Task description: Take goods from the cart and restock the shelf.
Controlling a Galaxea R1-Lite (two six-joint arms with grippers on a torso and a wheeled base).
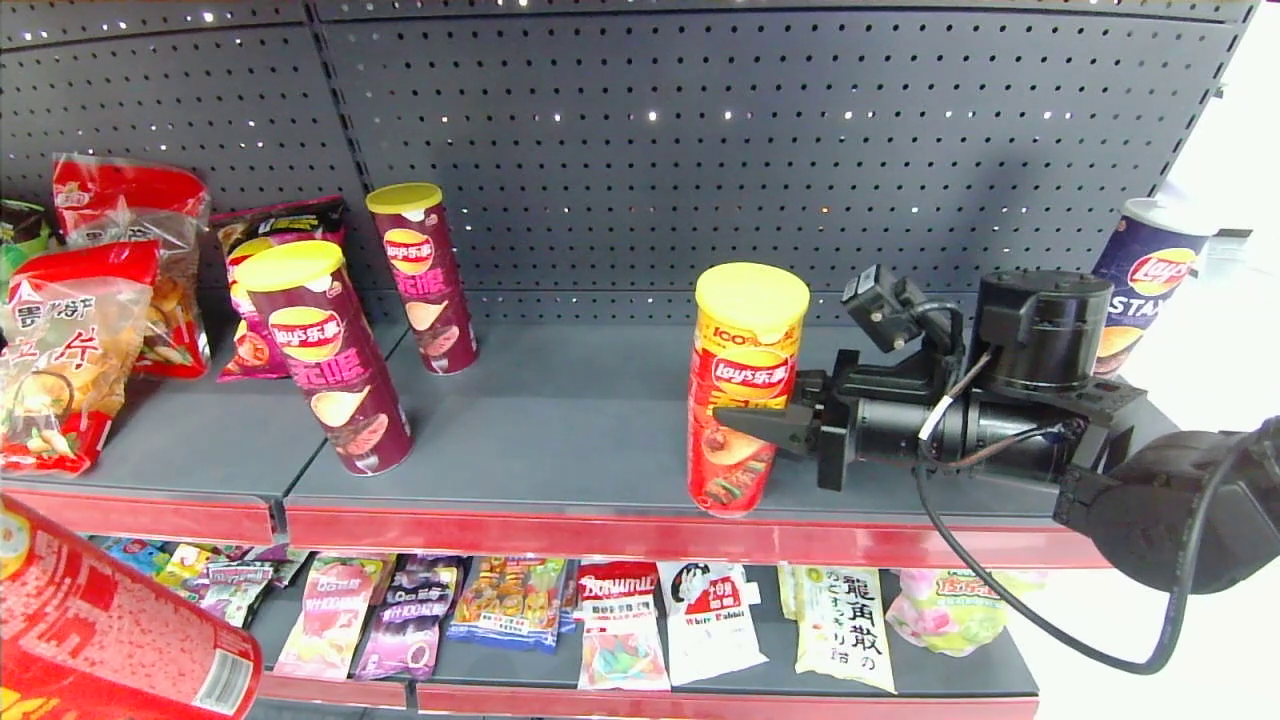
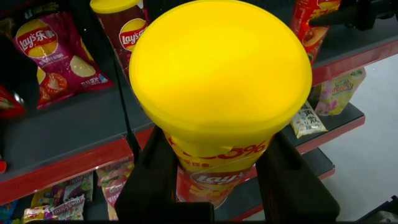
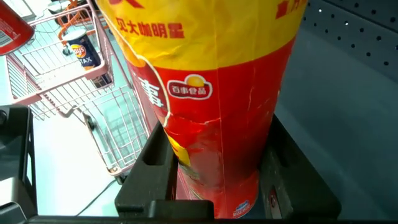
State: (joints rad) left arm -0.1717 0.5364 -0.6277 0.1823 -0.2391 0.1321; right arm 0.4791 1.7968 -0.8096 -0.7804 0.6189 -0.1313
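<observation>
right gripper (image 1: 748, 422): fingers closed on both sides of a red-and-yellow cylindrical chip can with yellow plastic lid (image 1: 745, 340), gripped mid-height
gripped can: upright on grey metal shelf board (image 1: 560, 420), near its red front edge
left gripper (image 2: 217, 190): fingers clamped on a second yellow-lidded red chip can (image 2: 217, 81), in front of the shelf and below board level
cart: pink wire cart (image 3: 81, 81), well apart from the shelf

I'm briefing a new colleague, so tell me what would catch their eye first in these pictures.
First, the red-and-yellow chip can standing at the front edge of the shelf, clasped by the right gripper. Next, the big yellow lid of a second can held in the left gripper, low on the left in front of the shelf. Two purple cans stand farther left on the shelf.
</observation>
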